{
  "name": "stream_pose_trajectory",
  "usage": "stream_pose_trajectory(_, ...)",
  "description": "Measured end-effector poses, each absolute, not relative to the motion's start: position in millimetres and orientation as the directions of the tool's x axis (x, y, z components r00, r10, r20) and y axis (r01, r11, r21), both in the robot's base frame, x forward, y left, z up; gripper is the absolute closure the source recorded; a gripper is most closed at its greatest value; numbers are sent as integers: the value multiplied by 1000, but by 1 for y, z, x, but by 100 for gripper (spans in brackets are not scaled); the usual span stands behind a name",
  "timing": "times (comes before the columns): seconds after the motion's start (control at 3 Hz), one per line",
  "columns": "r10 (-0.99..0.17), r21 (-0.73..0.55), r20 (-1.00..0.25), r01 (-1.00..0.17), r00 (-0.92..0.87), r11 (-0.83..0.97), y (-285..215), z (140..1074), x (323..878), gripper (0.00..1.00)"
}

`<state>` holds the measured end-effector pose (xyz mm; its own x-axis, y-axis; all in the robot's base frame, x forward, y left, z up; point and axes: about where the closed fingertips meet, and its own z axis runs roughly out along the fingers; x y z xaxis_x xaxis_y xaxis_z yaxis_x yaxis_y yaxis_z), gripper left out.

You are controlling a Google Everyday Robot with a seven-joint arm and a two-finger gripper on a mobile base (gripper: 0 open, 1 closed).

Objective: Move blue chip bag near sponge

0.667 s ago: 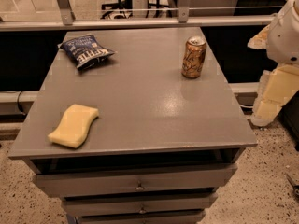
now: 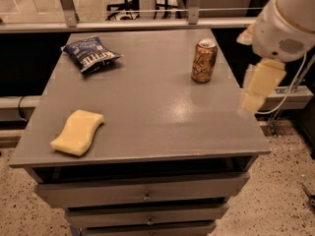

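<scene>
The blue chip bag (image 2: 90,54) lies flat at the far left corner of the grey cabinet top (image 2: 147,107). The pale yellow sponge (image 2: 78,132) lies near the front left corner, well apart from the bag. My gripper (image 2: 256,92) hangs above the right edge of the top, far from both the bag and the sponge. It holds nothing that I can see.
A gold-brown drink can (image 2: 204,60) stands upright at the far right of the top. Drawers (image 2: 145,195) sit under the front edge. A rail (image 2: 147,23) runs behind the top, and cables (image 2: 290,90) hang at the right.
My arm has swung left and forward, so the gripper now sits over the right edge of the top. The bag, sponge and can have not moved.
</scene>
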<state>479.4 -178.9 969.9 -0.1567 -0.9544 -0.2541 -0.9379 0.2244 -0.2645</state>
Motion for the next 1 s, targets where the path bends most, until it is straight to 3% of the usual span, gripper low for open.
stream_pose_trajectory(0.67,-930,-335,-369,-932,-3,136,-86,974,554,0)
stream_pose_trajectory(1.0,-930,-335,-368,-932,-3,136,-86,974,554,0)
